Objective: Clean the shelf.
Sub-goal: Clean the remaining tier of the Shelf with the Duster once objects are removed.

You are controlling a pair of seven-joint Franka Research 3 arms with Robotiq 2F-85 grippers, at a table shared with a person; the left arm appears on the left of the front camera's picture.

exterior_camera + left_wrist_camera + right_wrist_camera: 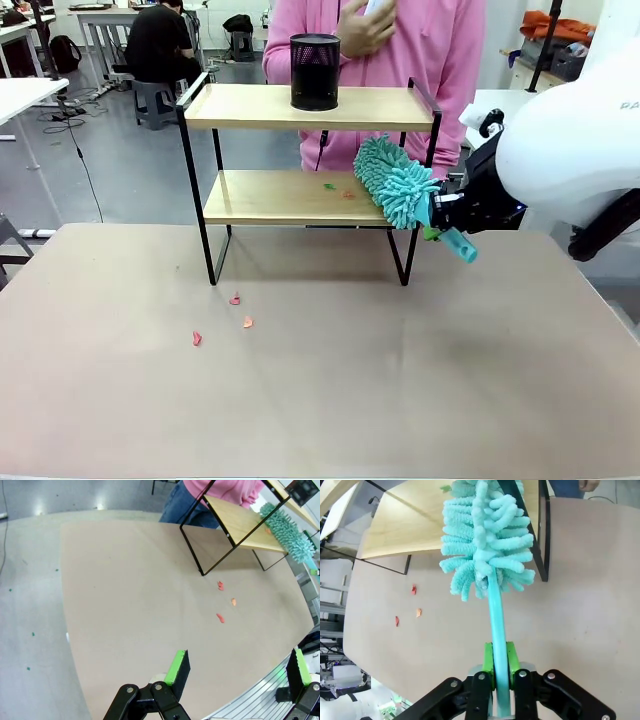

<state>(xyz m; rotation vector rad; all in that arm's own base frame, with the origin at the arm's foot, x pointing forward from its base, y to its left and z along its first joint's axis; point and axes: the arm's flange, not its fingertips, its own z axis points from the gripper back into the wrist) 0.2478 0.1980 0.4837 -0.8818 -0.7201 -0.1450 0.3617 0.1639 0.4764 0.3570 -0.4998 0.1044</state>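
Front view: right end effector [438, 222] clamped on teal duster [395, 180] at shelf [290, 197], left end effector [237, 669] apart; risk: duster may snag frame [432, 130] and topple mesh cup [315, 72].

Person [375, 60] cut off above shoulders, scraps [329, 186] on shelf [260, 196] too small to identify

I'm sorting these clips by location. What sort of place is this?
Probably a robotics lab or shared workroom: a white robot arm whose right gripper holds a teal duster at a shelf, white work tables with someone seated behind, and cables across the grey floor.
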